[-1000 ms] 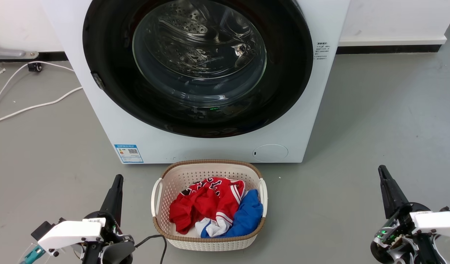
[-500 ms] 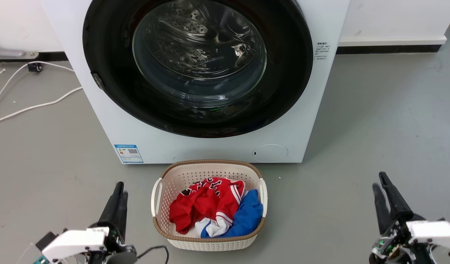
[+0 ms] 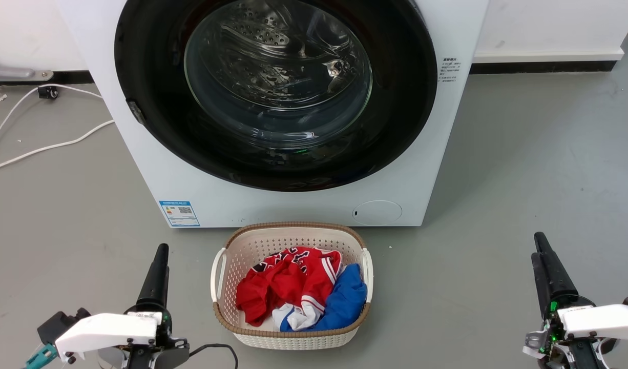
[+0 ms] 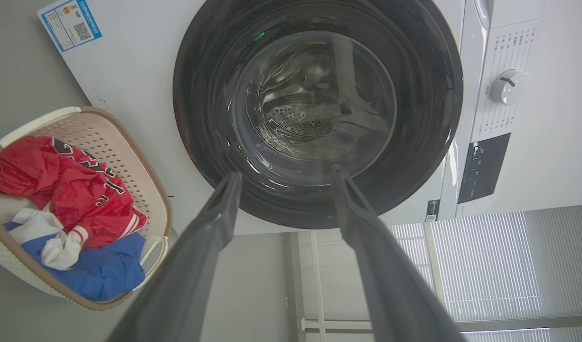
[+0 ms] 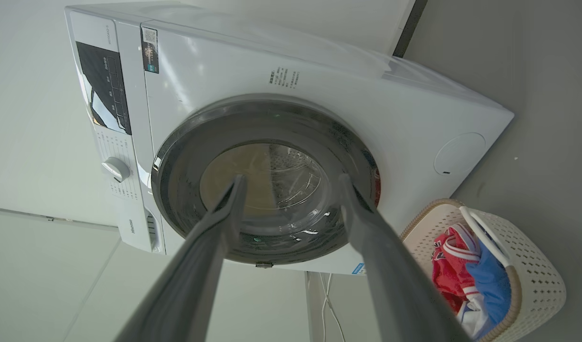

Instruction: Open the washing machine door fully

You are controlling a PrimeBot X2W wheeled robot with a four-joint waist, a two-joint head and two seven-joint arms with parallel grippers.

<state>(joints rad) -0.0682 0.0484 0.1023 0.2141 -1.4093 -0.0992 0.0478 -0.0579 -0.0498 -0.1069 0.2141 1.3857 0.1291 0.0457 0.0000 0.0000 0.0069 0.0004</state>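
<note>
1. The left pincer (image 3: pixel 160 252) and the right pincer (image 3: pixel 539 245) point forward well above the floor (image 3: pixel 524 169), both spread open and empty.
2. Between them stands a basket (image 3: pixel 217 287) of clothes (image 3: pixel 288 282).
3. Just beyond it, the washing machine door (image 3: pixel 150 102) sits shut against the washing machine (image 3: pixel 293 207).

A grey floor (image 3: pixel 524 169) spans the sides and bottom of the frame. The washing machine (image 3: pixel 273 207) stands on it at top centre. A pale brown-rimmed basket (image 3: pixel 293 226) sits just below it, at lower centre. White cables (image 3: pixel 47 148) trail across the upper left.
</note>
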